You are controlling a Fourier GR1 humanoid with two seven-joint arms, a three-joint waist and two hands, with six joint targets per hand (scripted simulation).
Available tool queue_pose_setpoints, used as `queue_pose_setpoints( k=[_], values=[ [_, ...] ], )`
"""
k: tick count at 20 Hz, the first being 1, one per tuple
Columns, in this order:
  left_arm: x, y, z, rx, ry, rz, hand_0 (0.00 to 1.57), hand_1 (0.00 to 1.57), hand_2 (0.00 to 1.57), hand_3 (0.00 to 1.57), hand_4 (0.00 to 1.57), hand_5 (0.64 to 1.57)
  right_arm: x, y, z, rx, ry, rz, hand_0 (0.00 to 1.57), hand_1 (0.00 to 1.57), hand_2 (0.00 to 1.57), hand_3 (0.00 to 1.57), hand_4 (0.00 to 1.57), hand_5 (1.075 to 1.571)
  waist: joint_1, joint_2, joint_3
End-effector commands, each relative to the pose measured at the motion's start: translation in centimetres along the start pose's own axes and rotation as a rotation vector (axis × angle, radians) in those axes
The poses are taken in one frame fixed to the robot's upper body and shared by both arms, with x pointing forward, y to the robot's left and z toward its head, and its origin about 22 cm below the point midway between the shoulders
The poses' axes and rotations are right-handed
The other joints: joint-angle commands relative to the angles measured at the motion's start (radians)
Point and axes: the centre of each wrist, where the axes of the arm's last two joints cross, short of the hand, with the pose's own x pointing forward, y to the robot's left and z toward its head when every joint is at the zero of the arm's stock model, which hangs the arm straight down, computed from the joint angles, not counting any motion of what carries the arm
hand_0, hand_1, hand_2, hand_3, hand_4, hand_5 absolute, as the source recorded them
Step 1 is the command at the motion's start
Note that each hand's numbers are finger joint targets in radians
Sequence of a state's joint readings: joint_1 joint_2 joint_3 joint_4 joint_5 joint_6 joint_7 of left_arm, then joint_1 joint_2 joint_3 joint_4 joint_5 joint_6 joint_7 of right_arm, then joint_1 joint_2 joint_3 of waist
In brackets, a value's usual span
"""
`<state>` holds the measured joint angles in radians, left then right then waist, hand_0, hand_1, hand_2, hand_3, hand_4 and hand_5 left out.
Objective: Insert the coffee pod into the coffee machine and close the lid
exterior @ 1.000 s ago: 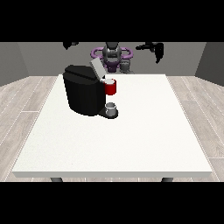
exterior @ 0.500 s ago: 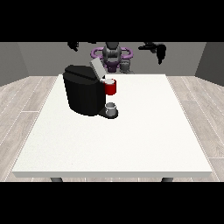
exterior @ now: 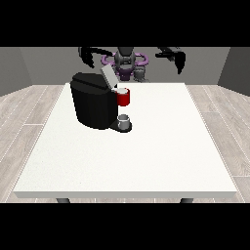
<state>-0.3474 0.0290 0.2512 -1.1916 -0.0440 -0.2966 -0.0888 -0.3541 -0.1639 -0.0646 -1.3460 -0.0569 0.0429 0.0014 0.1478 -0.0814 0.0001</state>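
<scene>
So the thing your next move hangs on is where the coffee machine [exterior: 95, 101] sits relative to the two hands, because neither one is anywhere near it right now. The machine is on the white table [exterior: 161, 146], its black body with the red head section on the side toward the view's right, and the grey lid [exterior: 108, 76] tipped up and open above it, slanting toward the view's left. I'd guess the coffee pod [exterior: 121, 90] is that small pale thing sitting on top of the red part, just beside the base of the lid, but it's too tiny to say whether it's fully seated or only resting there. A small grey cup [exterior: 124, 120] stands on the machine's tray below the red part. The hand at the view's left [exterior: 88, 55] hangs up behind the machine, well above and past it, toward the robot. The hand at the view's right [exterior: 177, 58] is also raised but well off to the side of the machine, so the first one looks like the nearer of the two to the lid. I can't tell how the fingers lie on either hand, and neither seems to be carrying anything. If the pod really is in, you'd bring the nearer hand down over the lid's raised edge and press it across and down toward the red head.
</scene>
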Motion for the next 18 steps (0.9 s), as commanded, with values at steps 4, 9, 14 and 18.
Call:
queue_pose_setpoints(
  k=[4,9,14,18],
  values=[
    [0.6,0.1,2.3,0.053,0.012,-0.016,0.00,0.00,0.00,0.00,0.00,1.571,-0.6,-0.4,-1.2,0.037,0.033,-0.015,0.00,0.00,0.00,0.00,0.00,1.571,-0.032,0.036,0.0000],
    [1.3,0.0,2.6,0.051,-0.055,-0.038,0.00,0.00,0.00,0.00,0.00,1.571,-1.0,1.0,-2.6,0.033,-0.005,0.002,0.00,0.00,0.00,0.00,0.00,1.571,-0.027,0.092,0.0000],
    [1.7,-0.1,2.2,0.068,-0.090,-0.033,0.00,0.00,0.00,0.00,0.00,1.571,0.5,1.8,-4.4,0.071,-0.018,0.044,0.00,0.00,0.00,0.00,0.00,1.571,-0.028,0.128,-0.0001],
    [2.3,2.3,2.7,0.087,-0.060,-0.029,0.00,0.00,0.00,0.00,0.12,1.571,2.4,3.2,-5.5,0.087,0.011,0.036,0.00,0.00,0.00,0.00,0.00,1.571,-0.051,0.094,-0.0003]
  ],
)
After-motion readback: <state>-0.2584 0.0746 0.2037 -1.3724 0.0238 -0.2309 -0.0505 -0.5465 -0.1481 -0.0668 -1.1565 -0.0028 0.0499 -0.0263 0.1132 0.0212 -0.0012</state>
